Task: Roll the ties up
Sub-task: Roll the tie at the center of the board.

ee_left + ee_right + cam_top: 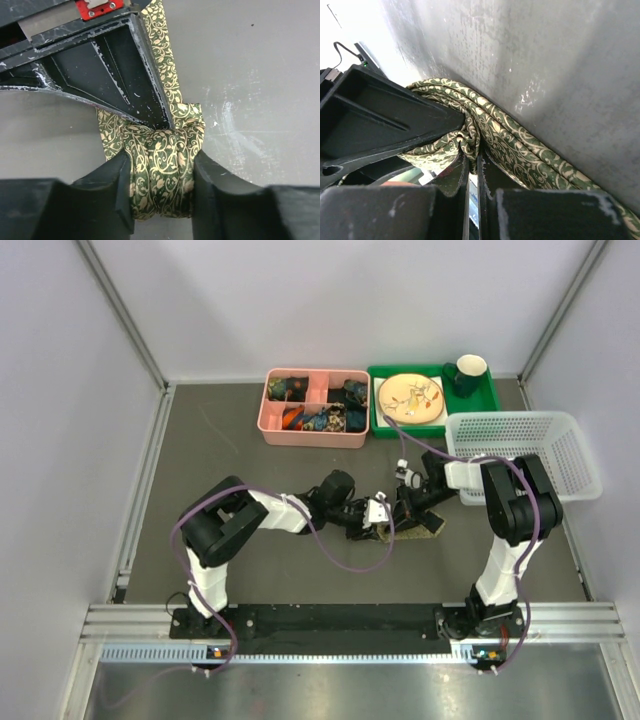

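As it lies on the table (250,570), one tie (160,175), green-and-cream scrollwork: rolled part gripped between left fingers (107,192); right fingers (454,177) pinched tight on a fold.

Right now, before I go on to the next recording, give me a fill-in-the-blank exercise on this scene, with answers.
1. The left end effector holds the ___ part of the tie between its fingers.
2. The right end effector is ___ (open or shut) on the tie.
3. The mug stands beside the plate on the ___ tray.
4. The basket sits on the robot's ___ side.
Answers: rolled; shut; green; right.
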`<control>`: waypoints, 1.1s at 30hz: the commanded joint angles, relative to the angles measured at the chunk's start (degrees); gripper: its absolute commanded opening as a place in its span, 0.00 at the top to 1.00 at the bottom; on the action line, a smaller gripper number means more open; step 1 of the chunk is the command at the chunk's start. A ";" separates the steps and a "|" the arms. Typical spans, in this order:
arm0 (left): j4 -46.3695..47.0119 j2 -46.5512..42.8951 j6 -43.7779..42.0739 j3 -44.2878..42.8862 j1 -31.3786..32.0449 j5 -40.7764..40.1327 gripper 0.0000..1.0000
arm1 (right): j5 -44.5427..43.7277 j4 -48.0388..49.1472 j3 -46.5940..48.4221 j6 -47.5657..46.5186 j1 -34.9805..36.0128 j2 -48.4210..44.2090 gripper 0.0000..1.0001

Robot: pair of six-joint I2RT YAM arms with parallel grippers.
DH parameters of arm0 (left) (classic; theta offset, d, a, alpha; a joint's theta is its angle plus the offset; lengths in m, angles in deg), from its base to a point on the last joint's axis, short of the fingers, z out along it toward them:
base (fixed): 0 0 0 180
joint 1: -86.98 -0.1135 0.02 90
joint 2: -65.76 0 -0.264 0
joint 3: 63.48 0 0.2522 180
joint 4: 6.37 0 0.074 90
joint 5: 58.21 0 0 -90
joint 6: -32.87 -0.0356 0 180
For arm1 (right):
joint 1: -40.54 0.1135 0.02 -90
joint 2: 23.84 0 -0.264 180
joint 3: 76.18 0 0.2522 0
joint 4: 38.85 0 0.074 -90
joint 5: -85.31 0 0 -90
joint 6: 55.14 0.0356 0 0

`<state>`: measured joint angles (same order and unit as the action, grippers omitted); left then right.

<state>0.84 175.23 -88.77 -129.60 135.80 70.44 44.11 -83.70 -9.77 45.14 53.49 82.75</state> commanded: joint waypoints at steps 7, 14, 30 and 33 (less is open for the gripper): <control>-6.64 -2.07 -5.09 3.66 -0.39 0.63 0.88 | 3.85 -0.55 3.08 -3.87 -3.54 -6.30 0.83; -8.84 -2.07 -8.09 4.55 -0.92 2.48 0.90 | -0.96 0.77 4.58 -2.29 -4.16 -4.55 0.86; 7.76 -4.79 11.04 5.07 -3.46 1.34 0.90 | -16.98 -0.28 3.43 -3.87 -2.75 3.81 0.96; 10.23 -5.49 14.66 4.02 -4.17 -0.42 0.89 | -17.68 -0.90 3.96 -3.87 -2.41 3.89 0.96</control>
<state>5.85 173.13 -83.05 -125.60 133.18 72.41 39.37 -84.84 -5.47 44.05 50.04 83.60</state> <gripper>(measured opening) 0.424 0.042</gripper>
